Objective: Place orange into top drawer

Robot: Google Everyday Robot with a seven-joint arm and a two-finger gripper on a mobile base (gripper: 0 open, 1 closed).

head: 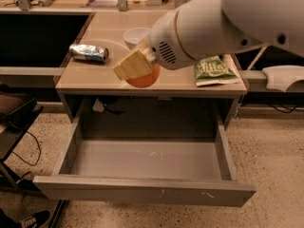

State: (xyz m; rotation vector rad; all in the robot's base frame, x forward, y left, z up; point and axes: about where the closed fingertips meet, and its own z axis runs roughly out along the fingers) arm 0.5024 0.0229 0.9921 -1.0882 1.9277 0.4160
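The orange [142, 78] is held in my gripper [135, 69], partly hidden behind a tan finger [129, 64]. The gripper hangs above the front edge of the table, raised off the top, just behind the open top drawer [147, 159]. The drawer is pulled fully out below the table, its grey scuffed floor bare and its flat front panel [142, 190] nearest the camera. My big white arm [223, 23] comes in from the upper right and hides part of the table top.
A white bowl [135, 34] stands at the table's back middle. A crushed silver can [89, 52] lies on the left. A green snack bag [213, 70] lies on the right. A dark counter runs to the left, with cables and a shoe on the floor.
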